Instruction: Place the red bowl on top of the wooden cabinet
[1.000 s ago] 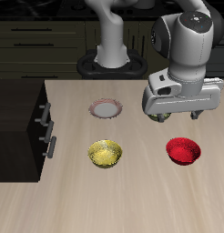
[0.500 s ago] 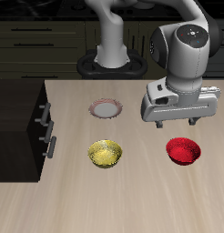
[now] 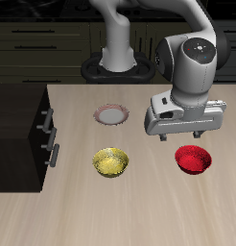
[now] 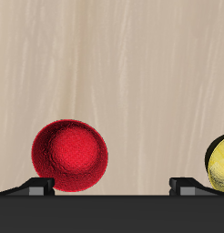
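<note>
Light wooden table (image 3: 139, 216): red bowl (image 3: 194, 159), yellow bowl (image 3: 110, 162), plate (image 3: 111, 115), wooden cabinet (image 3: 19, 130)

Red bowl (image 3: 194, 159) beside yellow bowl (image 3: 110, 162); plate (image 3: 111, 115) behind; wooden cabinet (image 3: 22, 130) at table's edge

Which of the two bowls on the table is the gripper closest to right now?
The red bowl. The gripper hangs just above its back rim, while the yellow bowl and the pale pink-rimmed plate sit well off toward the wooden cabinet.

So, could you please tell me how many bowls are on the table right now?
2: a glossy red round bowl beneath the gripper and a yellow textured bowl near the dark cabinet, with a pale pink-rimmed plate farther back.
</note>
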